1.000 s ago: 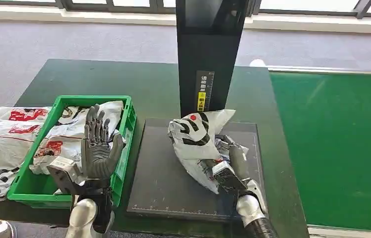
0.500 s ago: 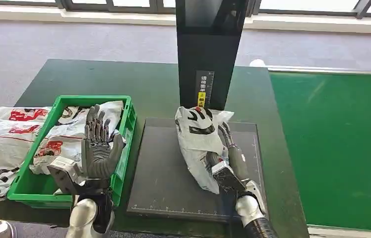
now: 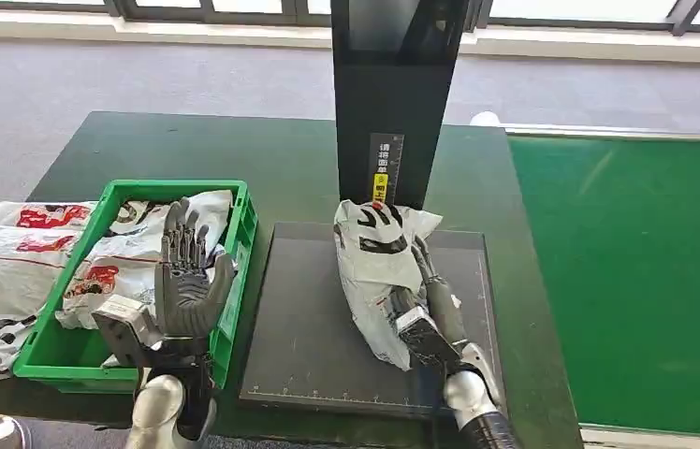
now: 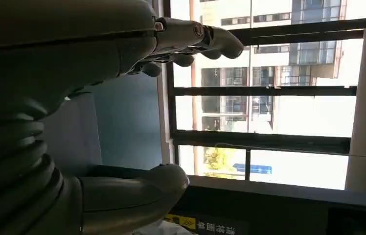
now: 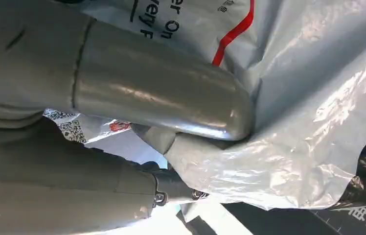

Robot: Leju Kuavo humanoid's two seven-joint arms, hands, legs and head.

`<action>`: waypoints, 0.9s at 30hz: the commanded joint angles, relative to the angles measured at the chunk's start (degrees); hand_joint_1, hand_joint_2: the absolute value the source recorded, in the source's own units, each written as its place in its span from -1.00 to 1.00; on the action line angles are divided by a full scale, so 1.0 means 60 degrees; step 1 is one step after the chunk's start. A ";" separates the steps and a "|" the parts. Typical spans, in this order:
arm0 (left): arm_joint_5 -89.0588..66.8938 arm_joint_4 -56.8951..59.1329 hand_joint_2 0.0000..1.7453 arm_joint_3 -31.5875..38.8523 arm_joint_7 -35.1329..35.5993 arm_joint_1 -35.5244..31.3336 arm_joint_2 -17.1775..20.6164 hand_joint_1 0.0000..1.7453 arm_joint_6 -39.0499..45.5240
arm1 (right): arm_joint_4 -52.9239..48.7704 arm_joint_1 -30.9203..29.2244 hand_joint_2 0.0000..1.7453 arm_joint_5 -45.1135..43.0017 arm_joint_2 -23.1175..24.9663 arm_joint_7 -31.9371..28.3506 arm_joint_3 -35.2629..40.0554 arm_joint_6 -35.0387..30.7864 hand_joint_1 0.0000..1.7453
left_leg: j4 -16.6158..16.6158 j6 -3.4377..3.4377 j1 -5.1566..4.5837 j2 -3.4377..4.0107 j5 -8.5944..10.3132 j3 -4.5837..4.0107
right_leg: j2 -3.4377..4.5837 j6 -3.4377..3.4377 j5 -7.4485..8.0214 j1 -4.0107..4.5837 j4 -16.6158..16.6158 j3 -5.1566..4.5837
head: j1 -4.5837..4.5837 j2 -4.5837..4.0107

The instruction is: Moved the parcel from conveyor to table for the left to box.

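the crinkled grey plastic parcel [image 3: 374, 271] with black markings and a red stripe lies on the dark square scale plate [image 3: 299, 346] on the green counter [image 3: 187, 150], touched by the open right hand [image 3: 426, 299]. the left hand [image 3: 187, 276] hangs spread and empty over the green plastic crate [image 3: 234, 281]. behind stands a black post with a yellow warning label [image 3: 382, 182], its writing too small to read.

The parcel [image 3: 372, 271] lies on the platform [image 3: 304, 327], right of the crate [image 3: 239, 234], before the column [image 3: 393, 103].

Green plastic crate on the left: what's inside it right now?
Inside the green plastic crate lie white plastic mailer parcels with red and black print. The raised, open left hand covers part of them, so their number and the crate's near floor stay hidden.
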 commanded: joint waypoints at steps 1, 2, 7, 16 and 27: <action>-0.0072 0.0524 1.00 -0.0130 0.0025 -0.0234 0.0050 -1.00 0.0114 | 0.0380 -0.0234 -1.00 -0.0201 -0.0255 0.0018 -0.0418 0.0178 -1.00 | -0.0024 0.0003 -0.0004 -0.0010 0.0007 0.0018 | -0.0022 -0.0004 0.0002 -0.0002 -0.0026 0.0025 | 0.0000 0.0000; -0.0092 0.0522 1.00 -0.0143 0.0025 -0.0233 0.0064 -1.00 0.0147 | 0.0546 -0.0316 -1.00 -0.0229 -0.0263 0.0018 -0.0457 0.0269 -1.00 | -0.0032 0.0003 -0.0003 -0.0009 0.0008 0.0027 | -0.0024 -0.0006 0.0003 0.0000 -0.0037 0.0037 | 0.0000 -0.0004; -0.0111 0.0470 1.00 -0.0167 0.0025 -0.0201 0.0082 -1.00 0.0224 | 0.0746 -0.0469 -1.00 -0.0408 -0.0256 0.0018 -0.0490 0.0488 -1.00 | -0.0029 0.0001 -0.0004 0.0000 0.0007 0.0027 | -0.0014 -0.0006 0.0005 -0.0001 -0.0031 0.0033 | 0.0000 0.0000; -0.0107 0.0466 1.00 -0.0169 0.0025 -0.0190 0.0098 -1.00 0.0224 | 0.0433 -0.0374 -1.00 -0.0741 -0.0296 0.0018 -0.0332 0.0939 -1.00 | -0.0044 0.0003 -0.0005 0.0008 0.0008 0.0039 | -0.0012 -0.0008 0.0009 0.0000 -0.0049 0.0045 | 0.0000 -0.0004; -0.0104 0.0509 1.00 -0.0208 0.0025 -0.0212 0.0117 -1.00 0.0320 | 0.1535 -0.0691 -1.00 -0.0444 -0.0322 0.0018 -0.0353 0.1151 -1.00 | -0.0011 0.0001 -0.0002 0.0001 0.0003 0.0012 | -0.0007 -0.0003 0.0002 -0.0001 -0.0012 0.0014 | 0.0000 0.0000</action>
